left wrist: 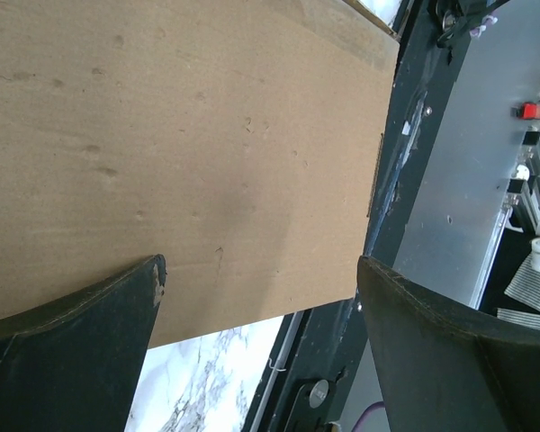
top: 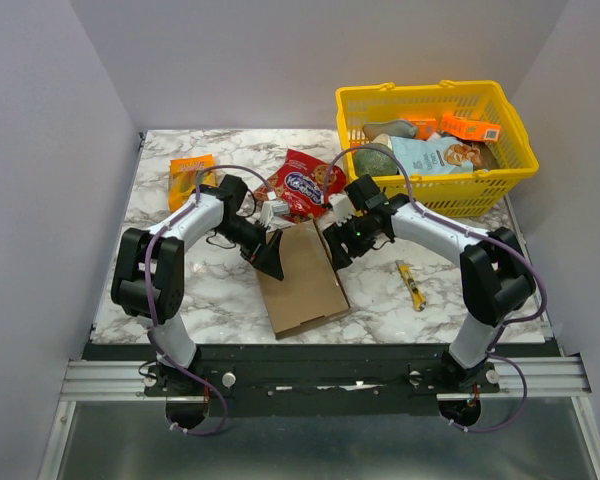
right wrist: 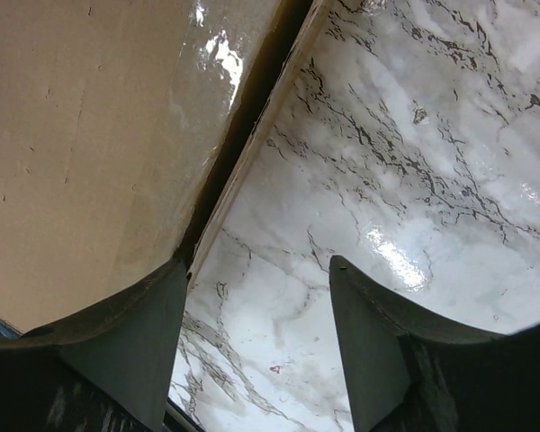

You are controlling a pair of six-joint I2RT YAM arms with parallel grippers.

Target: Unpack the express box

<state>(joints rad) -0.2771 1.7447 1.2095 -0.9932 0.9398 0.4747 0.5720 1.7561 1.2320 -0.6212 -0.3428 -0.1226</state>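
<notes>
The express box is a flat brown cardboard mailer lying closed in the middle of the marble table. My left gripper hovers over the box's left far corner, open. In the left wrist view the cardboard fills the frame above my wide-apart left gripper, with nothing between its fingers. My right gripper sits at the box's right far edge. In the right wrist view the right gripper is open over bare marble, and its left finger meets the box edge.
A red snack bag lies just behind the box and an orange pack at the far left. The yellow basket with several items stands at the far right. A yellow utility knife lies right of the box.
</notes>
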